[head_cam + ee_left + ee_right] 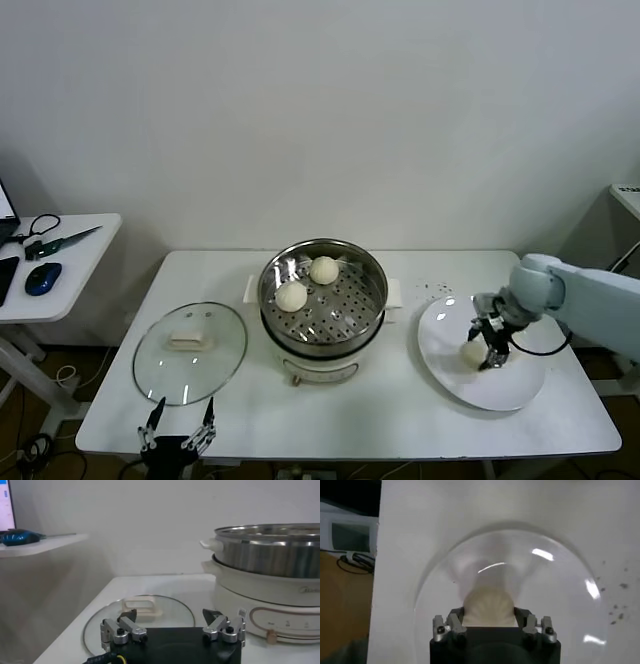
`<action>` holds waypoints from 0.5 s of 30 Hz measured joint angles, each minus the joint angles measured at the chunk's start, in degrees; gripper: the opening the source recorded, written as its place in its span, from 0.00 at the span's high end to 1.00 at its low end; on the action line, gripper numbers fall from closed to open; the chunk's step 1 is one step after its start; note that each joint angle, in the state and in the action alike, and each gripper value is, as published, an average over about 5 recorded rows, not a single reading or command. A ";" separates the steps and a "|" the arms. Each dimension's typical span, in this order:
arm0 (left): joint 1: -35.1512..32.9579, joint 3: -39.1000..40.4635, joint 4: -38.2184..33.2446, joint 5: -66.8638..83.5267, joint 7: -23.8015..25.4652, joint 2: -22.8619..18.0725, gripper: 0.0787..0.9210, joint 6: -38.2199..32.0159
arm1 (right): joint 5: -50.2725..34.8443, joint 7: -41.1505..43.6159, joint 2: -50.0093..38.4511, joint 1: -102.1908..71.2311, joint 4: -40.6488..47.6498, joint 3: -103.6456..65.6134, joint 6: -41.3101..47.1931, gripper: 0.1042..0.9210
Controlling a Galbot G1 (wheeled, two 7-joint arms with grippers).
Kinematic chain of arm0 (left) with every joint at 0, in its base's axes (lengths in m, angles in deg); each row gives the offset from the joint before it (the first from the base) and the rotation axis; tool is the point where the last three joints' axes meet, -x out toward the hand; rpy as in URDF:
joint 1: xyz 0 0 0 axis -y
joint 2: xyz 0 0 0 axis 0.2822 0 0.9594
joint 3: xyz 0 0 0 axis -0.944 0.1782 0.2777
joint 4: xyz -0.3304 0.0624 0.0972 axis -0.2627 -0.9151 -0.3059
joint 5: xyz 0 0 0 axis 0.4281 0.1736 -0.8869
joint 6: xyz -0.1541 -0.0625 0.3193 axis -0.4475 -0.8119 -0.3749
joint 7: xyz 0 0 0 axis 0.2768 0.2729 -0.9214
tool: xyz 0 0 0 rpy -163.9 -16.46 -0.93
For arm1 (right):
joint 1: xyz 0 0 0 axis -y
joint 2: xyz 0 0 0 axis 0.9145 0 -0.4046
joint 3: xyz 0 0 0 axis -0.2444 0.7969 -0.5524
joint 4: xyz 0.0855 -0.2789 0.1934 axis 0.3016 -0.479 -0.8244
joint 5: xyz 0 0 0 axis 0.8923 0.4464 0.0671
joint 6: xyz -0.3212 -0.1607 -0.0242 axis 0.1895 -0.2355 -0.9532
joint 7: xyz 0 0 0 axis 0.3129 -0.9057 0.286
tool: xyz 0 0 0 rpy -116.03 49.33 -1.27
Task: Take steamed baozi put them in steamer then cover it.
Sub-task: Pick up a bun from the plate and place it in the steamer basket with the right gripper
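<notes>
- Sitting in the steamer (322, 300): two buns (291, 296) so far.
- Right gripper (487, 345) jaws straddle a third bun (472, 352) on the plate (510, 395); clenched on it.
- Lid (190, 352) not on yet; left gripper (180, 424) idles beside it, jaws released.

Steamer (322, 300) upright at table centre: shiny steel pot, perforated tray inside, on a white base with side handles. Two steamed baozi on the tray, smooth and cream-white: one (323, 269) at 12 o'clock, one (291, 295) at 9 o'clock, close together. Third baozi (472, 352) on the plate at the steamer's 3 o'clock, between gripper fingers. Cover (190, 352) flat on the table at 8 o'clock, clear glass, metal rim, white handle up.
</notes>
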 measured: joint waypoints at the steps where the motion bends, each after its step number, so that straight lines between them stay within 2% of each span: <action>1: 0.04 0.04 -0.03 0.00 0.01 -0.02 0.12 0.04 | -0.53 0.54 0.84 2.14 0.01 0.95 -1.14 0.30; 7: 0.15 0.25 -0.12 0.01 0.03 -0.12 0.12 0.16 | -2.73 3.23 7.26 14.68 -1.00 4.53 -9.45 0.30; 15: 0.37 0.22 -0.57 0.04 0.05 -0.46 0.12 0.49 | -2.30 3.60 16.63 23.54 -7.15 4.87 -19.13 0.30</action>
